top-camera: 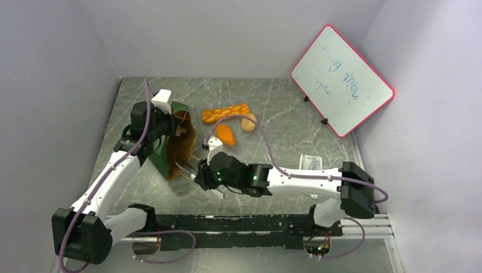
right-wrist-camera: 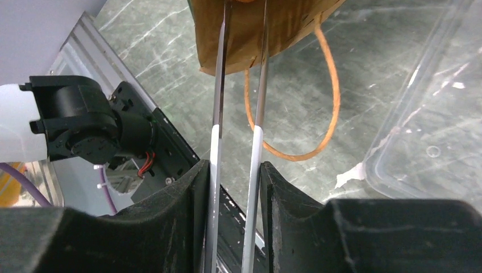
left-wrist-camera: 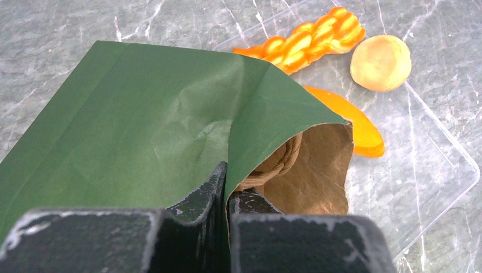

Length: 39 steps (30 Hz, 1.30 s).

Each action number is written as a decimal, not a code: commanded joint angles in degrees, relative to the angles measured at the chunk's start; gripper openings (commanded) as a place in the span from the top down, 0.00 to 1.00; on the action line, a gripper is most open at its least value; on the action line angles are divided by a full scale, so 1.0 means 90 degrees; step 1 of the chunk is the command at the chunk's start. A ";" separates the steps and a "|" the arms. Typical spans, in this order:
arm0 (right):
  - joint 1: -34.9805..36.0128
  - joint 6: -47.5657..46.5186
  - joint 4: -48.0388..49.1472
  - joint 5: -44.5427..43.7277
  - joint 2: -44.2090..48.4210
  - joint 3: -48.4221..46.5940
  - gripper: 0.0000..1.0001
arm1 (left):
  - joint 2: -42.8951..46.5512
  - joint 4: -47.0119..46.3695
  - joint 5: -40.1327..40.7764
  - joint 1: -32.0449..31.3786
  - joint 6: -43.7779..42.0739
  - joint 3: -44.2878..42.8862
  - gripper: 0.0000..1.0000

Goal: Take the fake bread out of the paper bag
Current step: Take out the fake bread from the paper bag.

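Observation:
The paper bag [top-camera: 178, 149], dark green outside and brown inside, lies tilted with its mouth towards the right arm. My left gripper [left-wrist-camera: 228, 183] is shut on the bag's green rim [left-wrist-camera: 142, 125]. My right gripper [right-wrist-camera: 234, 170] is partly open around metal tongs [right-wrist-camera: 219, 85], whose two arms reach into the bag's brown mouth [right-wrist-camera: 256, 28]; their tips are hidden there. Three pieces of fake bread lie outside the bag: a braided loaf [top-camera: 226, 112], an orange oval roll [top-camera: 225, 135] and a pale round bun [top-camera: 249, 121]. The loaf [left-wrist-camera: 307, 41], roll [left-wrist-camera: 352, 122] and bun [left-wrist-camera: 381, 62] also appear in the left wrist view.
The loose breads rest on a clear plastic tray [left-wrist-camera: 443, 165], whose edge [right-wrist-camera: 432, 131] lies right of the tongs. A tan handle loop [right-wrist-camera: 332, 102] hangs from the bag onto the table. A red-framed whiteboard [top-camera: 343, 79] leans at the back right. Walls enclose three sides.

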<state>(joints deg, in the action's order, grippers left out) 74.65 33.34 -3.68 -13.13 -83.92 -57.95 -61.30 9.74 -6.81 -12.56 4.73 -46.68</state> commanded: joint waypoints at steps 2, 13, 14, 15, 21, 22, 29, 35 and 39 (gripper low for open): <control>-0.0203 -0.0101 0.0574 0.0652 -0.0225 -0.0087 0.61 | 0.0089 -0.0099 -0.0321 0.0067 -0.0042 -0.0054 0.93; -0.0406 -0.0052 0.0946 0.1201 -0.0368 -0.0006 0.56 | 0.0063 -0.0096 -0.0402 0.0096 -0.0047 -0.0081 0.93; -0.0418 -0.0052 0.0976 0.1265 -0.0415 -0.0011 0.56 | 0.0063 -0.0104 -0.0411 0.0096 -0.0040 -0.0082 0.93; -0.0435 -0.0052 0.0989 0.1310 -0.0453 -0.0022 0.56 | 0.0053 -0.0110 -0.0418 0.0096 -0.0034 -0.0087 0.93; -0.0520 -0.0103 0.1107 0.1384 -0.0777 -0.0126 0.56 | 0.0037 -0.0137 -0.0524 0.0106 0.0038 -0.0059 0.93; -0.0537 -0.0122 0.1112 0.1368 -0.0821 -0.0153 0.56 | 0.0041 -0.0135 -0.0539 0.0106 0.0049 -0.0056 0.93; -0.0558 -0.0298 0.1050 0.1132 -0.1190 -0.0456 0.55 | 0.0055 -0.0151 -0.0637 0.0106 0.0111 -0.0027 0.93; -0.0560 -0.0337 0.0891 0.0820 -0.1277 -0.0478 0.55 | 0.0063 -0.0145 -0.0654 0.0106 0.0181 0.0063 0.93; -0.0488 -0.0319 0.0756 0.0513 -0.1288 -0.0381 0.55 | 0.0107 -0.0200 -0.0542 0.0106 0.0317 0.0193 0.93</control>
<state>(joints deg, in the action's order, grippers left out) 70.19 30.96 2.87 -4.05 -95.39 -60.95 -61.30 9.58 -10.17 -12.03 5.32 -45.91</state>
